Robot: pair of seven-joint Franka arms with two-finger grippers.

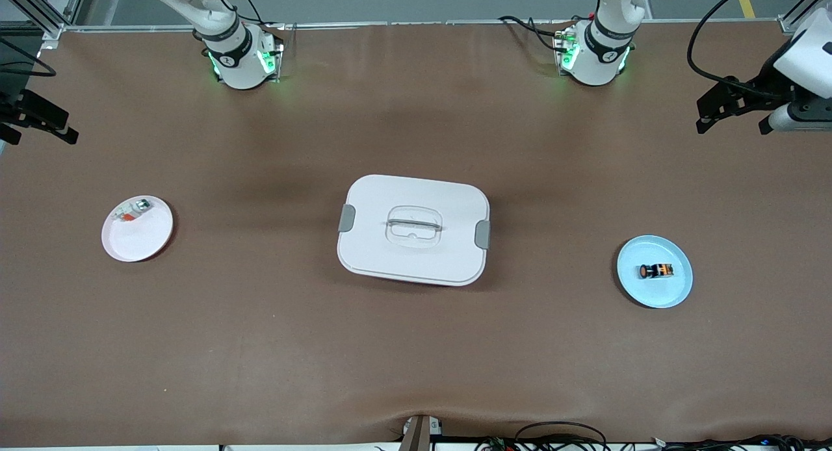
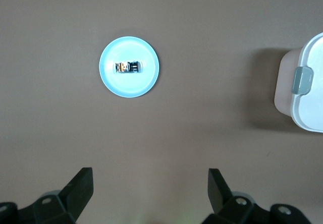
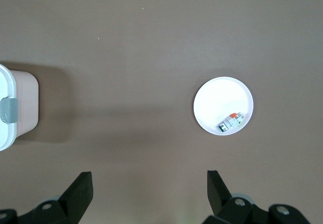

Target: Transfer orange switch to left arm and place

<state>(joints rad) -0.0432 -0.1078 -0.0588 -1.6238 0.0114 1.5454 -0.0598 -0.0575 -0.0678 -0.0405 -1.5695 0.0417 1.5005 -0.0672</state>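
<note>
0 steps look done so far; the orange switch [image 1: 654, 270] lies on the white plate near the right arm's end of the table, w/ nothing touching it; the box [image 1: 413, 229] sits in the middle, between the 2 plates. Left gripper [image 2: 151, 188] and right gripper [image 3: 150, 191] hang high w/ fingers wide apart, holding nothing. Pick-up, hand-over and set-down are all left to do. Only the right wrist view shows the white plate [image 3: 217, 98] and the orange switch up close; the front view shows all 3 spots at once.
</note>
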